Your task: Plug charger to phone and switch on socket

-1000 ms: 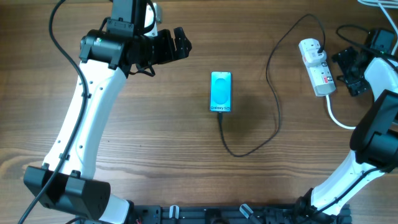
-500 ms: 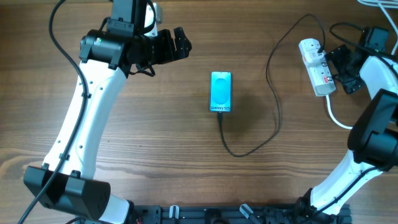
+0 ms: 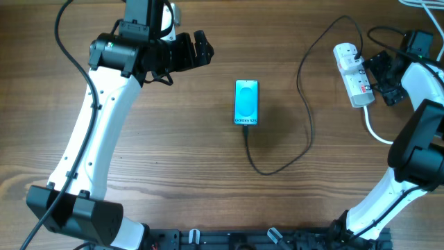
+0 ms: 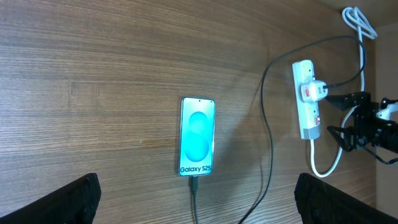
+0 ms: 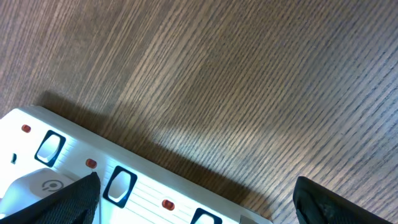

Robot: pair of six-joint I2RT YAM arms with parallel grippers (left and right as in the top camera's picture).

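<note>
one flat rectangular phone (image 3: 246,102) lies on wood-grain table (image 3: 208,173).

Robotics test bench, as in a laboratory: left arm (image 3: 97,132) and right arm (image 3: 416,149) rise from a black base rail (image 3: 229,239) at the edge of a wood-grain table (image 3: 173,180), with phone (image 3: 246,102), charger cable (image 3: 305,111) and power strip (image 3: 352,83) laid out.

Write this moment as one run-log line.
charger: tip at phone port | right gripper: open, near socket | left gripper: open, empty

Cyan phone (image 3: 246,102), white socket (image 3: 354,83)
</note>
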